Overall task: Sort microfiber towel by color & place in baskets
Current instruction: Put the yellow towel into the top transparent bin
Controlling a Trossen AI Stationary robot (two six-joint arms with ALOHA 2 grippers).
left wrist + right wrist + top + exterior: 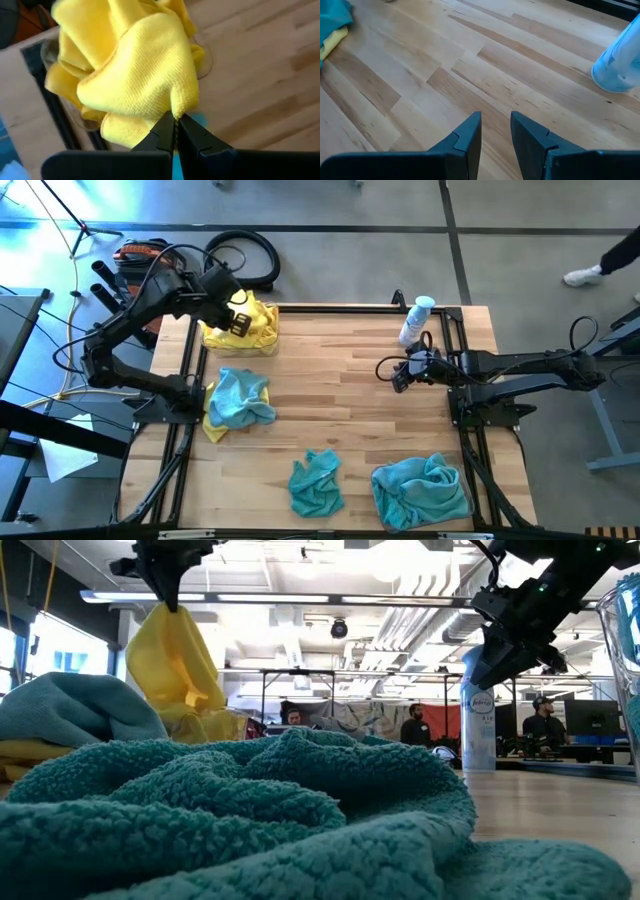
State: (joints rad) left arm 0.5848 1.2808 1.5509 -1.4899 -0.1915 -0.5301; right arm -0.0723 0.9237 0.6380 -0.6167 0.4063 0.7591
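Note:
My left gripper (238, 318) hangs over the table's far left corner, shut on a yellow microfiber towel (135, 75). Beneath it, more yellow towels (245, 332) lie in a clear basket (206, 60). A teal towel (240, 398) lies over a yellow one at the left edge, and another teal towel (317, 480) lies near the front. Teal towels (420, 492) fill the near-right basket (620, 670). My right gripper (400, 375) hovers open over bare wood at the right, nothing between its fingers. My left gripper pinches a small bunched peak of the yellow towel (176, 109) between its two fingertips, coming from above and pointing steeply down. The towel (175, 655) hangs slack below the fingers. Whether its lower end rests on the yellow pile (200, 725), I cannot tell.
A white-and-blue spray bottle (415, 320) stands at the far right, close to my right gripper. Bare wood (340, 380) spreads across the table's middle. Cables and a black hose (245, 255) lie on the floor beyond the far edge.

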